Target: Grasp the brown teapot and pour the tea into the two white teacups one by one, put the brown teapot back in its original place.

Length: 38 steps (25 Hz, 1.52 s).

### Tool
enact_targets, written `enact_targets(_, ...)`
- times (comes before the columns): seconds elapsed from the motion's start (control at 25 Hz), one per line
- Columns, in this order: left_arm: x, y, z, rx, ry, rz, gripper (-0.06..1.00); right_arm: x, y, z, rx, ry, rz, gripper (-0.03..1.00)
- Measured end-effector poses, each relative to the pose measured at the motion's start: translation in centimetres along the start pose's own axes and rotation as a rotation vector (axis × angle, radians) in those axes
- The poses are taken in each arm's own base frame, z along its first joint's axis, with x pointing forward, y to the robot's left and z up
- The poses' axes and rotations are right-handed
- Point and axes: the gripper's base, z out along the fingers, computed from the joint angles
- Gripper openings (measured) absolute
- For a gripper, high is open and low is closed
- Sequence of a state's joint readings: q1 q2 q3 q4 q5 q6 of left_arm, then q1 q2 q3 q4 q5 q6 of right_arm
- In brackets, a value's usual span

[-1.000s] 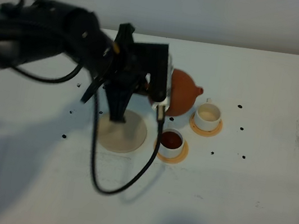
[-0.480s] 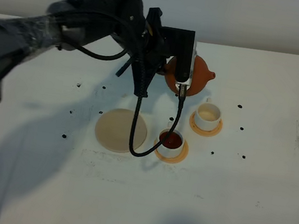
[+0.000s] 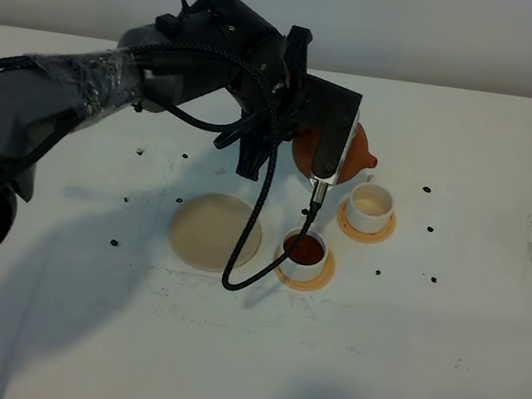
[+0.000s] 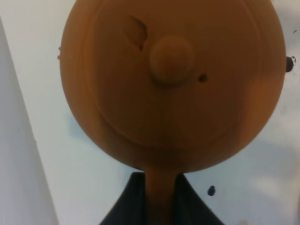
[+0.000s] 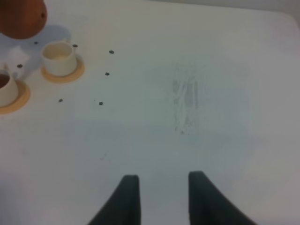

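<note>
The brown teapot (image 3: 346, 157) hangs in the air, its spout pointing at the far white teacup (image 3: 372, 202), which looks pale inside. My left gripper (image 4: 159, 204) is shut on the teapot's handle; the left wrist view looks down on the lid and knob (image 4: 172, 60). The near white teacup (image 3: 305, 251) holds dark tea. The pale beige disc (image 3: 215, 232) lies bare to the left of the cups. My right gripper (image 5: 161, 197) hovers over bare table far to the right, fingers slightly apart, holding nothing. It sees the teapot (image 5: 21, 18) and both teacups (image 5: 58, 56) (image 5: 4, 86).
Each cup stands on an orange-tan coaster (image 3: 328, 268). A black cable (image 3: 249, 258) loops down from the left arm beside the near cup. Small dark specks (image 3: 426, 190) dot the white table, and a scuffed patch (image 5: 185, 101) lies at its right.
The left arm has moved to the right. It still holds the teapot, which has shifted slightly right, toward the far cup.
</note>
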<state>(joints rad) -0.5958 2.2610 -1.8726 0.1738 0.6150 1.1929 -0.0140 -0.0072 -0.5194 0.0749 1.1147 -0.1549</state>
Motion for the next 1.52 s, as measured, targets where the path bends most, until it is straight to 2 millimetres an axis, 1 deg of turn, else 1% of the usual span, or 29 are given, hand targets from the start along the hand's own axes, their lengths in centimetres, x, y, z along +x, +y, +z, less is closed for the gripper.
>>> enact_targets(0.44,-0.9,0.0,0.6,-0.063,0.047,0.156,0.09,0.0,0.0,0.0,0.0,0.0,0.0,0.26)
enact_targets(0.76,-1.6,0.1,0.8,-0.109,0.052,0.23,0.09,0.0,0.0,0.0,0.0,0.0,0.0,0.26)
enact_targets(0.96,-2.0,-0.5,2.0,-0.114,0.053,0.27,0.09,0.0,0.0,0.0,0.0,0.0,0.0,0.26)
enact_targets(1.08,-2.0,-0.8,2.4,-0.11,0.062,0.294,0.09,0.0,0.0,0.0,0.0,0.0,0.0,0.26)
enact_targets(1.52,-2.4,-0.2,2.3,-0.182,0.065,0.421,0.09,0.0,0.0,0.0,0.0,0.0,0.0,0.26)
